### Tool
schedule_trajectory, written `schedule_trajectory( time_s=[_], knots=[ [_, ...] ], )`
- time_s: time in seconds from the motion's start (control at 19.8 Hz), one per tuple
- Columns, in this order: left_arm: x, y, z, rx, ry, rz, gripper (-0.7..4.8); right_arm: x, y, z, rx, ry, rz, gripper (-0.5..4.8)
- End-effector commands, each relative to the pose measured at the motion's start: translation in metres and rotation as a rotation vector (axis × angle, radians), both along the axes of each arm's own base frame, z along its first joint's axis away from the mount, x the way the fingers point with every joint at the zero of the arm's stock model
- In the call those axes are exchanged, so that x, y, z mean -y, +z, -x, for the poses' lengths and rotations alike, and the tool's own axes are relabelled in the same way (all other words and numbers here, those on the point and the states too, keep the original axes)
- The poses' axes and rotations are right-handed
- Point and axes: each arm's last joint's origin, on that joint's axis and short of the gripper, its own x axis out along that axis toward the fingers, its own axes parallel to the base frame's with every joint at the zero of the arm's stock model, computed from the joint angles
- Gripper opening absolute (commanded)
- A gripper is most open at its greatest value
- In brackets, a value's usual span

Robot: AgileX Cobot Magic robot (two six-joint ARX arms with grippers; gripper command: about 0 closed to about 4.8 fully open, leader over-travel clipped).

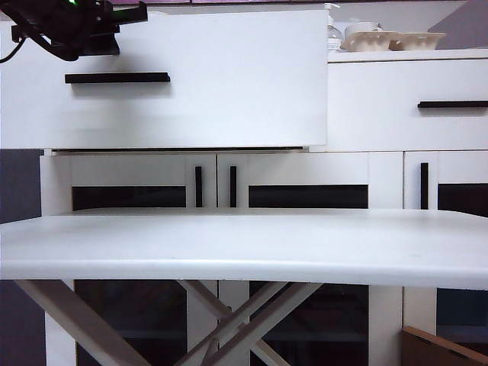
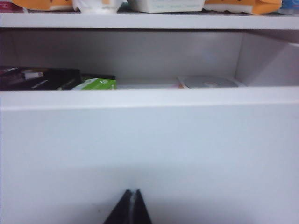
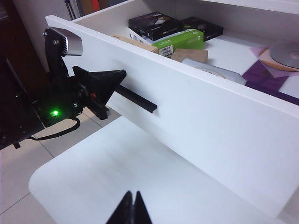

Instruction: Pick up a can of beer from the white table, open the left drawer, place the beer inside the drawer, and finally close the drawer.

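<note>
The left drawer (image 1: pixel 229 84) stands pulled out above the white table (image 1: pixel 244 248), left gripper (image 1: pixel 133 15) just above its handle (image 1: pixel 117 78).

Black left arm (image 3: pixel 70 100) with green indicator light, silver wrist camera, black cable, wedge-shaped black fingers (image 3: pixel 110 79)

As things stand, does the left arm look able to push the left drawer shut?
Probably yes. The left gripper, jaws shut and holding nothing, sits right at the open left drawer's front, by its black handle. Nothing visible stands between them. The right gripper hangs apart over the white table.
</note>
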Motion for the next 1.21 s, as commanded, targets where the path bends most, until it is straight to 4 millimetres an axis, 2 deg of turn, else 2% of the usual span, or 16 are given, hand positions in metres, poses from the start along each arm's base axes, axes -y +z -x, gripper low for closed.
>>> schedule_trajectory(
  time_s=[0.05,0.46,0.91,1.21],
  knots=[
    [-0.003,0.009,-0.006,0.023,0.006,0.010,-0.06,0.001,0.003,0.001,0.008,0.003,-0.012,-0.01],
    [-0.006,0.023,-0.039,0.022,-0.016,0.008,-0.06,0.001,0.000,0.002,-0.009,0.004,0.003,-0.01],
    [-0.001,0.019,-0.066,0.008,-0.031,0.006,-0.06,0.001,0.001,0.002,-0.009,0.003,0.003,-0.01],
    [-0.001,0.028,-0.095,0.007,-0.040,0.013,-0.06,0.001,0.001,0.002,-0.009,0.003,0.003,-0.01]
  ],
)
